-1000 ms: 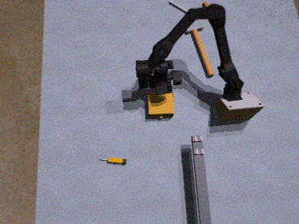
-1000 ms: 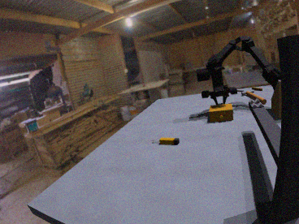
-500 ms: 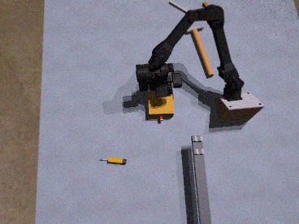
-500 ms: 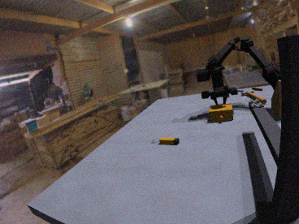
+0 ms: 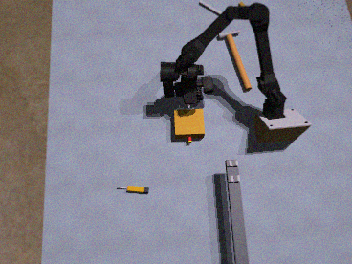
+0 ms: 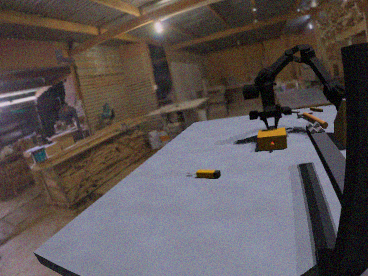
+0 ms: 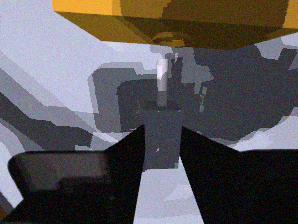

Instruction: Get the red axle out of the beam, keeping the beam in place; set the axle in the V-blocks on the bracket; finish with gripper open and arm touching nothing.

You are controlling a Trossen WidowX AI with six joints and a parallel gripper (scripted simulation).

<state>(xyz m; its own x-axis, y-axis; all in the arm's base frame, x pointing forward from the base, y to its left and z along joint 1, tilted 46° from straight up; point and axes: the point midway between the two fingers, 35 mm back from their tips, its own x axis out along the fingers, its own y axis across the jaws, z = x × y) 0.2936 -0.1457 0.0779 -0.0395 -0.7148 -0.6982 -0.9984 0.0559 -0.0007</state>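
"Top view first: what's biggest?"

"The pale table [image 5: 96,158] [image 6: 165,200], its far edges cut off. Then the black arm [image 5: 196,48] [image 6: 267,82], arching from its stand [image 5: 301,125] at three o'clock of the yellow block [image 5: 189,122] [image 6: 272,139] [image 7: 200,32]."

"And the long grey bar?"

"That bar [image 5: 237,215] [image 6: 327,152] runs out of frame at the bottom. Its notched end pieces [image 5: 232,178] sit between four and five o'clock of the block, with nothing laid across them. In the exterior view a big dark post [image 6: 354,150] covers part of the right side."

"Anything in the block?"

"The red axle [image 5: 189,139] [image 6: 272,143]. Only its end shows, sticking out at six o'clock from above; how much remains inside is hidden. The side facing the wrist camera has a round opening, partly in shadow."

"The gripper [image 5: 189,106] [image 6: 272,126] [image 7: 160,129]?"

"At twelve o'clock of the block, clamped on a small dark grey piece [image 7: 163,142] with a pale pin [image 7: 162,82] pointing towards the block. From above, the arm hides that piece."

"Smaller tools?"

"A hammer [image 5: 238,62] [image 6: 314,119] at one o'clock, and a yellow-handled screwdriver [image 5: 137,189] [image 6: 207,174] at seven. A thin rod [image 5: 209,8] at the top disappears behind the arm."
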